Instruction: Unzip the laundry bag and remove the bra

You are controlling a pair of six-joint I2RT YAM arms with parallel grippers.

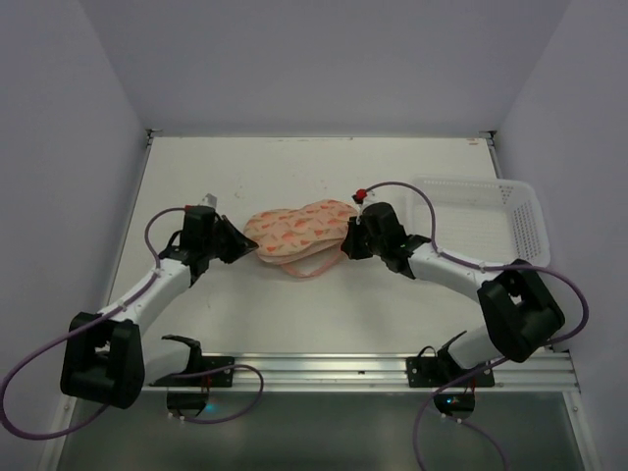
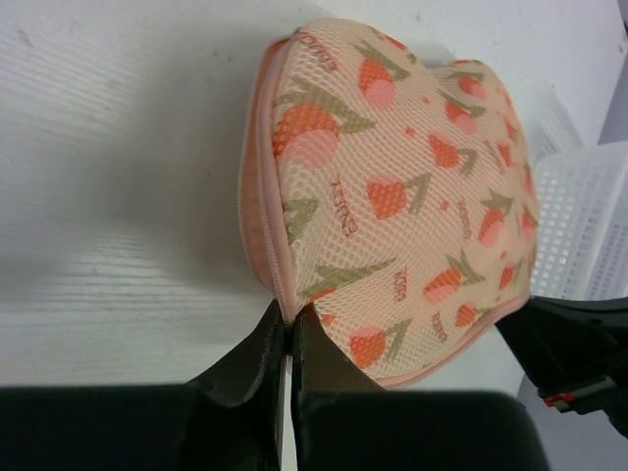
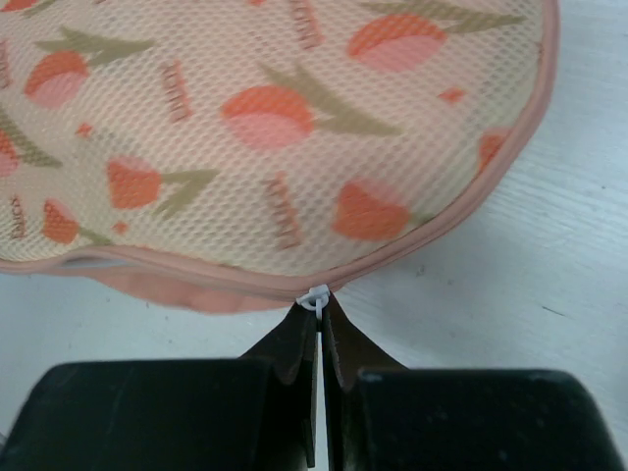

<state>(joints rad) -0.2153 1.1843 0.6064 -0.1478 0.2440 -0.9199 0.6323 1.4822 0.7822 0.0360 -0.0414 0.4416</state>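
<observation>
The laundry bag (image 1: pixel 299 228), a peach-pink mesh pouch with orange-red and green print, lies zipped in the middle of the table between both arms. My left gripper (image 2: pixel 288 319) is shut on the pink trim at the bag's (image 2: pixel 402 167) left end. My right gripper (image 3: pixel 320 306) is shut on the small white zipper pull (image 3: pixel 315 297) at the bag's (image 3: pixel 265 128) right end. A pink loop (image 1: pixel 314 266) trails from the bag's near side. The bra is hidden.
A white plastic lattice basket (image 1: pixel 481 221) stands at the right of the table, just behind my right arm; its corner (image 2: pixel 589 226) shows in the left wrist view. The white table (image 1: pixel 294 324) ends at a metal rail near the arm bases.
</observation>
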